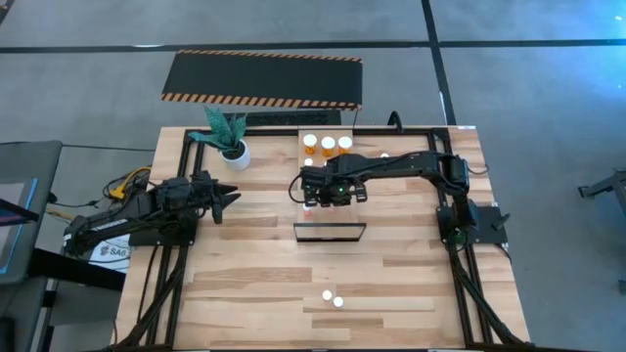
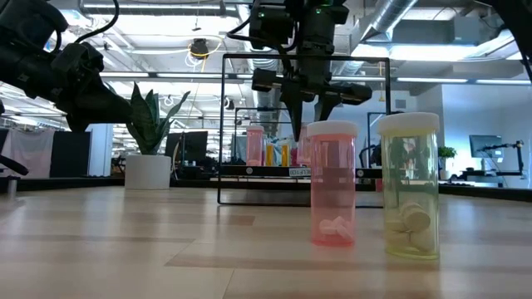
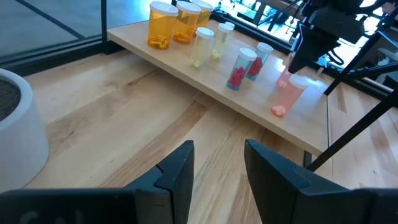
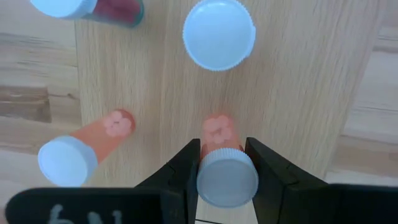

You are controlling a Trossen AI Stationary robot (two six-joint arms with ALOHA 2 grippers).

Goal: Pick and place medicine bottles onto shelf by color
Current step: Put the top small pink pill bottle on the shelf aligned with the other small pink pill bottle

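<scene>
I have the right gripper (image 4: 222,163) over the shelf (image 4: 298,81), its two fingers pinching a pink bottle (image 4: 222,168) just under its white cap, the bottle standing upright on the pale board directly beneath the wrist. Just beside the claw stands a second pink bottle (image 4: 78,152), and a little farther out from the fingertips I see a white-capped bottle (image 4: 219,33) straight on from above and one with red pills at the edge of view (mostly cut off). From the left wrist, the rest of the row runs away from that claw along the shelf: bottles with red pills, yellowish ones (image 3: 202,46), then the larger orange bottles (image 3: 175,23) at the far end. Two more bottles, a pink one (image 2: 332,184) and a yellowish one (image 2: 409,187), stand on the table well in front of the claw, near the front edge. My left gripper (image 3: 217,162) waits with its fingers spread, near the white plant pot (image 1: 235,154).
</scene>
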